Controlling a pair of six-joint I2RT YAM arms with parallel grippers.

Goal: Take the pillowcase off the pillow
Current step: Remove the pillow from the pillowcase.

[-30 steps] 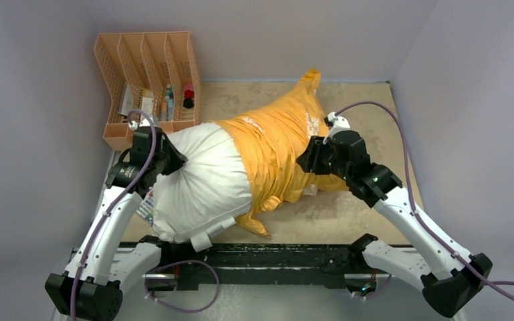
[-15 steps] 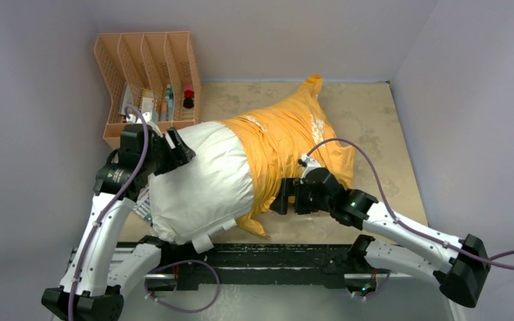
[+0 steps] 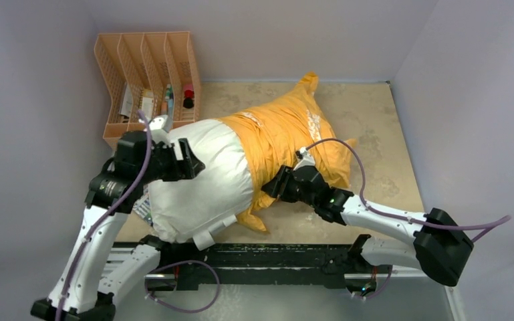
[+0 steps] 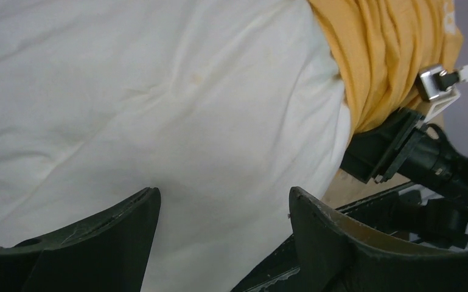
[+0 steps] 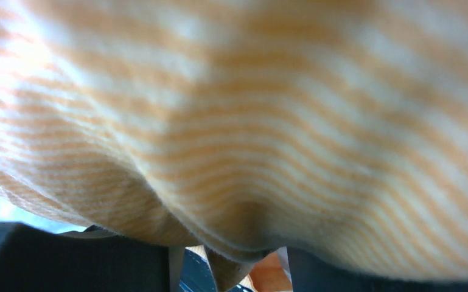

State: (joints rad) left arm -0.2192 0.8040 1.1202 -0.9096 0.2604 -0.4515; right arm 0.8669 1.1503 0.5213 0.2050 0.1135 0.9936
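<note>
Pillowcase (image 3: 284, 137) is only half on. Its near corner droops onto the counter (image 3: 394, 147) close to the black rail (image 3: 274, 257) at my edge. The small white tag (image 3: 204, 237) of the pillow (image 3: 200, 184) is just left of that corner.

Pillow lies across the counter, bare white end on the left, orange end on the right.

Left fingers (image 3: 190, 159) sit over the bare white part, near its far-left side. On the left wrist cam they stand wide, w/ white cloth showing btw them and nothing pinched.

Right fingers (image 3: 274, 186) are pushed up against the near edge of the pillowcase, abt where orange meets white. Right wrist cam is all blurry orange stripes v. close up. A fold hangs down by the dark tips, so I can't tell if they hold cloth or not.

Farther back the pillowcase is bunched in wrinkles round the pillow's right half, w/ white print on top. One corner sticks up by the back wall.

Far left: an orange file rack (image 3: 144, 67) w/ small stuff in its slots, just beside the pillow.
</note>
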